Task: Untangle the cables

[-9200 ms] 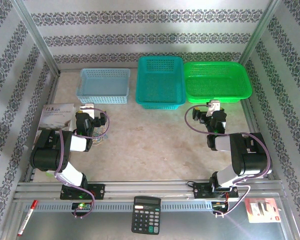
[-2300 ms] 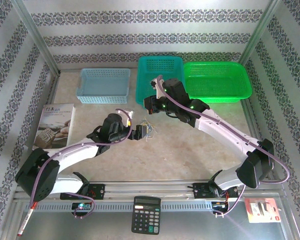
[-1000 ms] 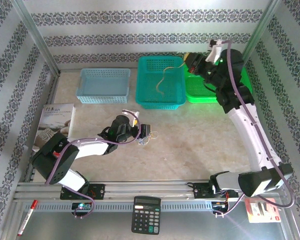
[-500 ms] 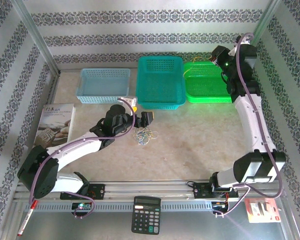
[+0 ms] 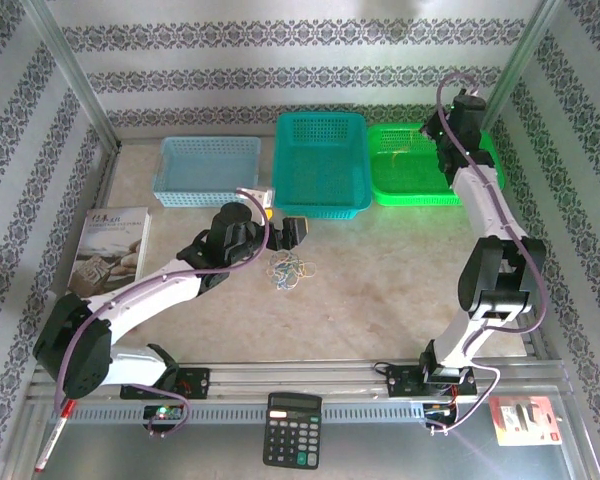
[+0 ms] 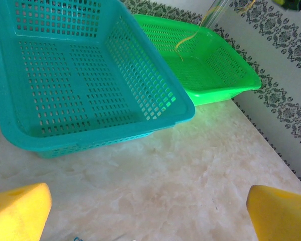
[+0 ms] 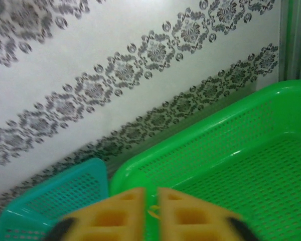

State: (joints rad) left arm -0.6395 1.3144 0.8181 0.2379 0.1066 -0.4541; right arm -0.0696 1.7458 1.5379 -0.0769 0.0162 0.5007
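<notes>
A small tangle of thin pale-blue and yellowish cables (image 5: 288,270) lies on the table, in front of the teal basket. My left gripper (image 5: 298,233) (image 6: 150,216) hovers just behind the tangle, wide open and holding nothing. One yellowish-orange cable (image 6: 190,37) hangs down into the green basket (image 6: 220,93). My right gripper (image 5: 438,135) (image 7: 151,201) is raised over that basket's back part. Its yellow fingers (image 7: 115,211) stand a narrow gap apart, with a bit of the yellow cable (image 7: 153,213) in the gap.
Three baskets line the back: light blue (image 5: 208,195), teal (image 5: 320,207) and green (image 5: 420,197). A book (image 5: 110,245) lies at the left. A calculator (image 5: 293,430) and a red pen (image 5: 50,435) rest on the near rail. Patterned walls close in the sides.
My right gripper carried the yellow cable from over the teal basket to the green basket, and its jaws have parted slightly. My left gripper opened fully and drew back from the tangle.
</notes>
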